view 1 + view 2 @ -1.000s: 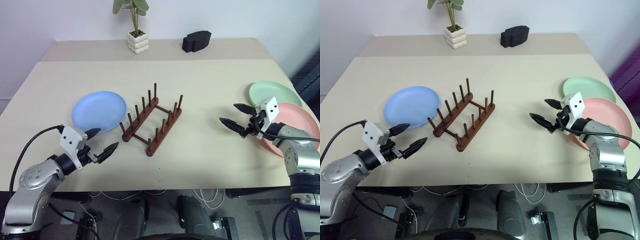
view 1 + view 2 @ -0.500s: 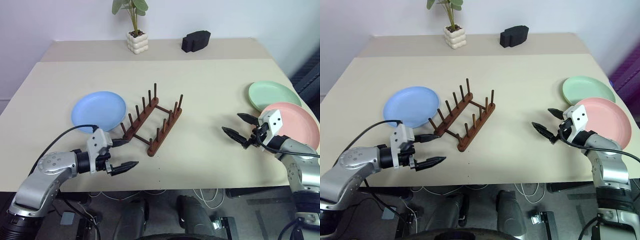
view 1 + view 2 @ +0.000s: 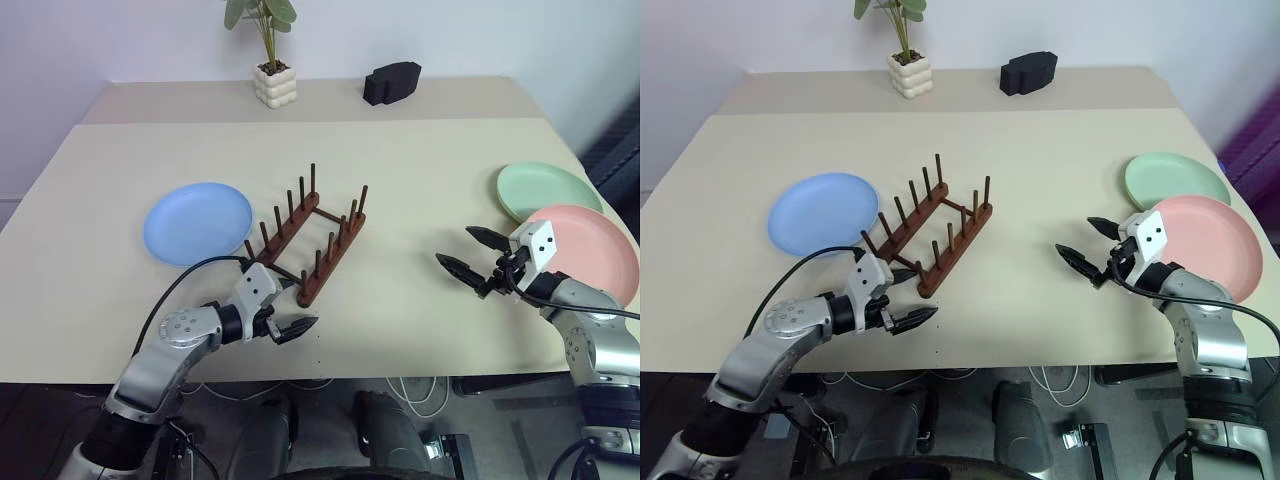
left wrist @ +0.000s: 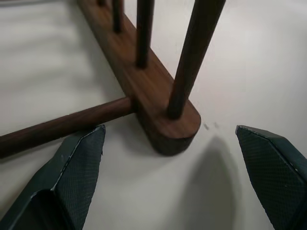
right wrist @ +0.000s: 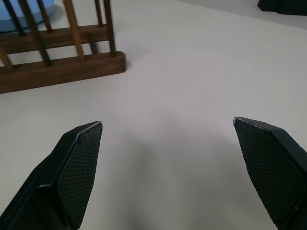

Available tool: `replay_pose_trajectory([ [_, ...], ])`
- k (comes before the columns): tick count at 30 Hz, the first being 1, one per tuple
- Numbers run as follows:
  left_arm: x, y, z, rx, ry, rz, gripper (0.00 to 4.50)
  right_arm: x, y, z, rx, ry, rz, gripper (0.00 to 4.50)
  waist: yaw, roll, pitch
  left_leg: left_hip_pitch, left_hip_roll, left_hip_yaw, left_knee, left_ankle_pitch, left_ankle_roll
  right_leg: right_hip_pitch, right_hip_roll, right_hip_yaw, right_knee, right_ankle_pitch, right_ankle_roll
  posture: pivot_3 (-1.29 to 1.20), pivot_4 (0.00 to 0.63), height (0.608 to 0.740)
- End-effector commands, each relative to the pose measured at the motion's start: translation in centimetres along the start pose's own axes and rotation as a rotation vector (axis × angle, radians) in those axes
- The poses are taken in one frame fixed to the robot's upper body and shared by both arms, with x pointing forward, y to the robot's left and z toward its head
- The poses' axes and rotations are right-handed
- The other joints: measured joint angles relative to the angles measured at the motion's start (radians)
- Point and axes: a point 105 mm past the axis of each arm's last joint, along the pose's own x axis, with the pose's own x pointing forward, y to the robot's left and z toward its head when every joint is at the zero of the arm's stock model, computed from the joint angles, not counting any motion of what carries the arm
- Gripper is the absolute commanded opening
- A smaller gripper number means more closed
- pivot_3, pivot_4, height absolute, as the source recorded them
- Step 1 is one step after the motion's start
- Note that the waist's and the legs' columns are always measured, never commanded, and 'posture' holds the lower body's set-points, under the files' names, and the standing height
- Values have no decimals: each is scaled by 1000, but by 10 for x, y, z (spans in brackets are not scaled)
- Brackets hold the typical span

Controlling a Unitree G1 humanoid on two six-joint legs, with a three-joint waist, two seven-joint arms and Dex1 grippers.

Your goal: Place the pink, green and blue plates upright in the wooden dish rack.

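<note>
Wooden dish rack (image 3: pixel 306 238) stands empty mid-table, two rails of upright pegs, its near end just ahead of the left gripper (image 3: pixel 287 316), whose jaws gape wide and hold nothing. Three plates lie flat: the blue plate (image 3: pixel 198 222) beyond that gripper on its outer side, the green plate (image 3: pixel 548 190) and pink plate (image 3: pixel 585 252) behind the right gripper (image 3: pixel 470 254), equally wide and empty. That arm hides part of the pink rim. Up close, the left wrist view shows one rail end (image 4: pixel 169 125) between the fingertips (image 4: pixel 81 163).
</note>
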Motion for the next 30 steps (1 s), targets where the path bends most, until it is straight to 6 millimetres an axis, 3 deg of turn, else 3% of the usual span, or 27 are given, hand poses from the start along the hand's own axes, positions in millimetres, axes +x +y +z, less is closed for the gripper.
replay_pose_trajectory([
  [1,2,4,0,-8,-3,38,3949,4,4,14,-30,-51,9,4500,0,0,0,0,0,0,0,0,0,0,0,0,0,0,0,0,150,730],
  [2,1,4,0,-9,-5,40,3667,5,5,14,-30,-52,10,4500,0,0,0,0,0,0,0,0,0,0,0,0,0,0,0,0,150,730],
  [7,3,4,1,-22,-25,49,1067,4,6,16,-30,-53,9,4500,1,0,0,0,0,0,0,0,0,0,0,0,0,0,0,0,150,730],
  [8,2,5,1,-25,-27,52,817,4,6,16,-29,-53,9,4500,3,1,-1,0,0,0,0,0,0,0,0,0,0,0,0,0,150,730],
  [15,0,6,2,-6,-36,47,787,8,16,23,-29,-59,27,4500,1,1,-1,0,0,-1,0,0,0,1,0,0,0,0,0,0,150,730],
  [23,1,9,13,101,-51,-173,787,-8,21,19,-26,37,84,4500,7,1,-1,0,-1,0,1,0,0,1,0,0,-1,0,0,0,150,730],
  [30,21,29,20,232,-33,-271,787,-25,12,5,-10,67,45,4500,3,1,-1,0,-1,0,0,0,0,1,0,0,-1,0,0,0,150,730],
])
